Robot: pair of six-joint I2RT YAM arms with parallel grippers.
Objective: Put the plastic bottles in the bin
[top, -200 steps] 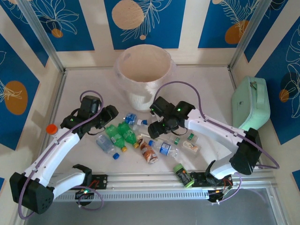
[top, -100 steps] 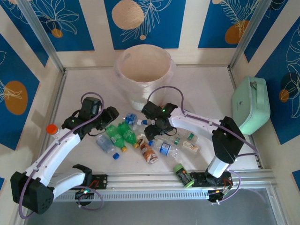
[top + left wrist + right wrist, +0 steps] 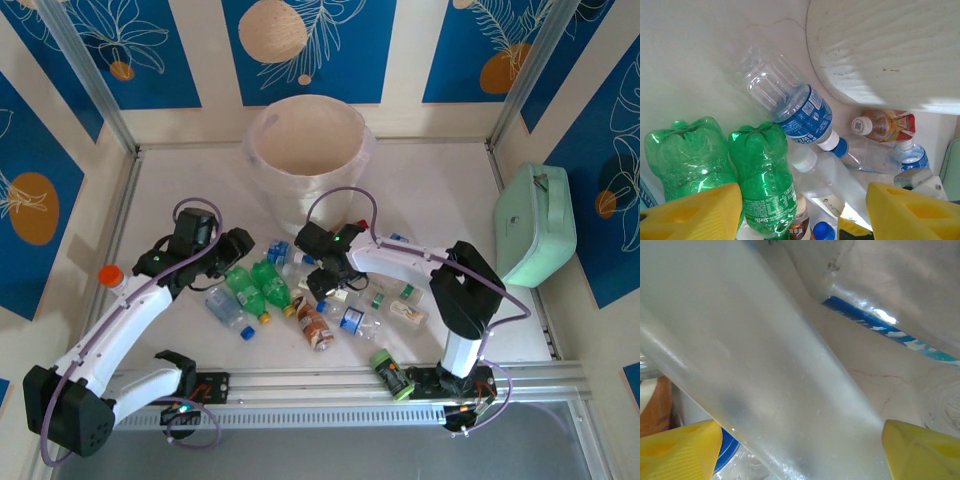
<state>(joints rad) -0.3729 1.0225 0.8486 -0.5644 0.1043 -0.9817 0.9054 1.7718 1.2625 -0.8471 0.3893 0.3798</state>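
Observation:
Several plastic bottles (image 3: 300,300) lie in a heap in front of the round cream bin (image 3: 305,160). My left gripper (image 3: 232,260) hovers at the heap's left end. In the left wrist view it (image 3: 805,215) stands open, with a green Sprite bottle (image 3: 765,175) and a clear white-capped bottle (image 3: 830,175) below, between its yellow fingers (image 3: 690,215). A blue-labelled clear bottle (image 3: 790,100) lies against the bin's ribbed base (image 3: 890,50). My right gripper (image 3: 322,278) is low in the heap's middle. It (image 3: 800,455) is open, straddling a clear frosted bottle (image 3: 765,365).
A mint-green case (image 3: 537,225) leans at the right wall. An orange-capped bottle (image 3: 110,277) stands by the left wall. Another bottle, green-capped (image 3: 392,373), lies at the front rail. A brown bottle (image 3: 317,328) is at the heap's near side. Bare table lies right of the bin.
My right arm has folded in and carried its gripper left, down into the heap over the clear bottle, its jaws widening slightly. The left arm has stayed put.

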